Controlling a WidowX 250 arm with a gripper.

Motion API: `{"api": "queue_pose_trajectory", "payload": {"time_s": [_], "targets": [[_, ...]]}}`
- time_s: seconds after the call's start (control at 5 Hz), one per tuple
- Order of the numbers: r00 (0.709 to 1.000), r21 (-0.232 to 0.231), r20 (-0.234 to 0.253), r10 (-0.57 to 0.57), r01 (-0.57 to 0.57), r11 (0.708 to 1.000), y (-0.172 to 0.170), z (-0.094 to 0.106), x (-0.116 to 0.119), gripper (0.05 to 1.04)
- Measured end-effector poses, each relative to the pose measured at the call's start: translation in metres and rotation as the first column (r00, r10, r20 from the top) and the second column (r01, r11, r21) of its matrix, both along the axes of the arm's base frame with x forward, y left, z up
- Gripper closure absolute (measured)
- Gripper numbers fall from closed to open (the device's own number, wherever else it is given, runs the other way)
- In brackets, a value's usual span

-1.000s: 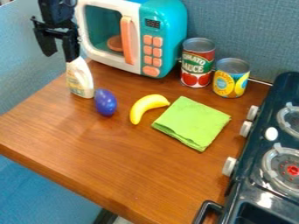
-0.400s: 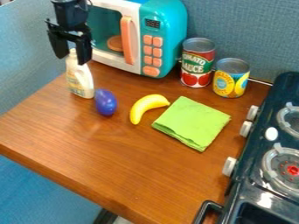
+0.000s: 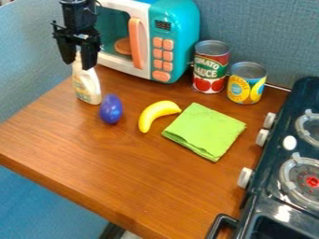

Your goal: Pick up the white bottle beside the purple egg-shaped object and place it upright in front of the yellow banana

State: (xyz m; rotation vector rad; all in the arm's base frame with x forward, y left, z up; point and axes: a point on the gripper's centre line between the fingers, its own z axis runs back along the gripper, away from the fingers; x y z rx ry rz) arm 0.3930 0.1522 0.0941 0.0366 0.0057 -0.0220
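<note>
Saw a blue-grey wall (image 3: pixel 268 37) with fine woven texture behind the brown wooden tabletop (image 3: pixel 156 186), and a paler blue panel (image 3: pixel 28 60) at the upper left. Noticed below the near edge a brighter blue surface (image 3: pixel 44 205) and a dark bar (image 3: pixel 113 232). Found also a soft shine of light (image 3: pixel 100 135) on the wood.

On the tabletop (image 3: pixel 124 172), the bottle (image 3: pixel 86 86) stands at left, before the toy microwave (image 3: pixel 171 42). Right of it comes the egg (image 3: pixel 111 109), then the banana (image 3: pixel 157 113), then the cloth (image 3: pixel 204 131). Behind the cloth are two cans (image 3: pixel 211 70); the stove (image 3: pixel 274 186) is at right.
</note>
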Motion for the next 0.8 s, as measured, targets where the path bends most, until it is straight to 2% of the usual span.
{"api": "queue_pose_trajectory", "payload": {"time_s": [0.2, 0.4, 0.6, 0.8], "targets": [[1.000, -0.001, -0.008, -0.006, 0.006, 1.000, -0.002, 0.004, 0.000, 0.639], [0.999, -0.015, -0.026, -0.019, 0.019, 1.000, -0.005, 0.004, -0.003, 0.698], [0.999, -0.032, -0.052, -0.005, 0.003, 0.999, -0.010, 0.007, -0.017, 0.699], [0.998, 0.037, -0.008, 0.064, -0.063, 0.997, -0.025, 0.046, -0.052, 0.699]]}}
